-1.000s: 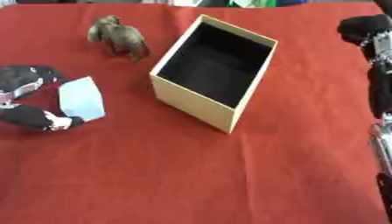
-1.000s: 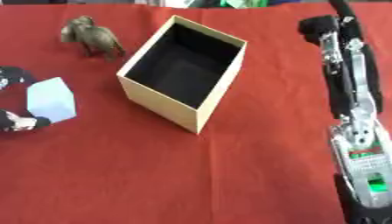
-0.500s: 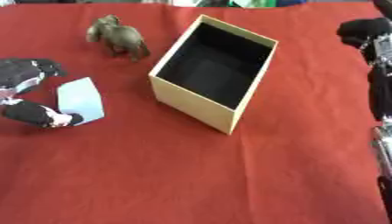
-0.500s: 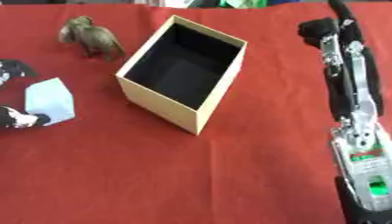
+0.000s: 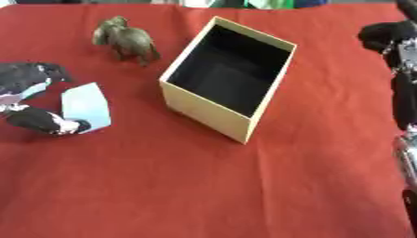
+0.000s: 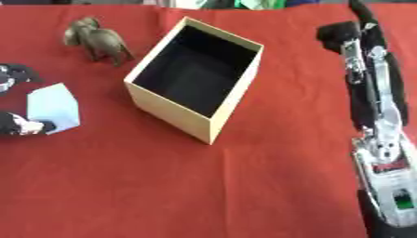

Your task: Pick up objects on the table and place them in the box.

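Plainly, the left hand (image 5: 36, 100) has its fingers curled round the pale blue block (image 5: 85, 107) at nine o'clock on the red table (image 5: 204, 186). The open box (image 5: 228, 79) lies toward three o'clock from it, its long axis slanting from one to seven. The right hand (image 6: 346, 35) hangs at two o'clock, farther off; whether its fingers are apart I cannot tell. The toy elephant (image 5: 126, 39) stands at eleven.

A red-covered table (image 5: 204, 186) carries an open box (image 5: 228, 76) at upper centre, a toy elephant (image 5: 126, 39) upper left, and a pale blue block (image 5: 85, 107) at left.
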Robot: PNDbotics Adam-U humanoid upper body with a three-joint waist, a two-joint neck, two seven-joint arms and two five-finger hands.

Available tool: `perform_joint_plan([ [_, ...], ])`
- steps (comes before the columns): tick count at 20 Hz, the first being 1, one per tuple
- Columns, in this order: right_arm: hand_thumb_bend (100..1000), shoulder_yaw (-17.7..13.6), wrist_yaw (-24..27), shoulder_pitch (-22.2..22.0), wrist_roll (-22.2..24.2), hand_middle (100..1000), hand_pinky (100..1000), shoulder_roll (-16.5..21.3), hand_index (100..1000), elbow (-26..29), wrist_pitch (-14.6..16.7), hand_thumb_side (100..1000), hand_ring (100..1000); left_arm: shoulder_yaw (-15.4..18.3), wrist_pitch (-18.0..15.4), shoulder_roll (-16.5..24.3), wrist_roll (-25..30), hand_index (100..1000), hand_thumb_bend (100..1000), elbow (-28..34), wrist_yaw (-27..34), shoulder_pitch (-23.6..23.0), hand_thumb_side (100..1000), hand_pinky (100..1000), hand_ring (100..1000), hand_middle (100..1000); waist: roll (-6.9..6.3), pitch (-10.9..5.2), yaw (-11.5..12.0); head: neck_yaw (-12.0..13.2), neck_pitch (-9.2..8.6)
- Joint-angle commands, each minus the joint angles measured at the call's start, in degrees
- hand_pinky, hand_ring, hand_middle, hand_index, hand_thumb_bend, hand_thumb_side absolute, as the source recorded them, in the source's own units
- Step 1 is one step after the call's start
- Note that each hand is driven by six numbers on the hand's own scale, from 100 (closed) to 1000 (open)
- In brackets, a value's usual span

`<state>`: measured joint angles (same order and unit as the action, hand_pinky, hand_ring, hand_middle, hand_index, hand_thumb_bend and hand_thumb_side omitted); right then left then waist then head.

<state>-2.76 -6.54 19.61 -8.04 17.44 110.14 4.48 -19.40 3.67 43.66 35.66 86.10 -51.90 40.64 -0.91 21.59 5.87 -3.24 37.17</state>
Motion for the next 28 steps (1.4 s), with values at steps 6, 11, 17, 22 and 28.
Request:
perform_joint_plan([
  [6,100,0.0,0.5,0.3,0.1,671,811,0.9,1000,0.3,0.0,909,760,0.4,-0.1,0.3,0.2,878,477,-1.4,1.2,1.6,737,758,923,854,0.10,-0.80,-0.1,0.3,-0.66],
  [11,100,0.0,0.6,0.3,-0.1,671,810,0.8,1000,0.3,-0.1,909,760,0.3,0.3,0.2,-1.3,814,373,-0.7,2.4,1.6,686,726,871,793,0.07,-0.80,-0.1,0.3,-0.63],
  [17,100,0.0,0.4,0.2,-0.1,671,811,0.7,1000,0.2,-0.3,908,761,0.5,1.3,0.5,-2.2,766,276,1.4,4.4,1.3,627,698,818,740,0.07,-1.11,0.0,0.3,-0.53],
  [22,100,0.0,0.3,0.0,-0.1,671,811,0.5,1000,0.2,-0.4,906,762,1.2,2.6,1.3,-1.6,763,240,4.5,4.2,1.4,579,689,811,738,-0.03,-1.47,0.2,0.0,-0.41],
  [28,100,0.0,0.2,-0.1,-0.1,671,811,0.4,1000,0.2,-0.4,902,763,2.3,4.2,1.3,-1.1,756,159,8.9,6.0,1.6,510,679,795,731,-0.08,-1.95,0.3,-0.4,-0.38],
])
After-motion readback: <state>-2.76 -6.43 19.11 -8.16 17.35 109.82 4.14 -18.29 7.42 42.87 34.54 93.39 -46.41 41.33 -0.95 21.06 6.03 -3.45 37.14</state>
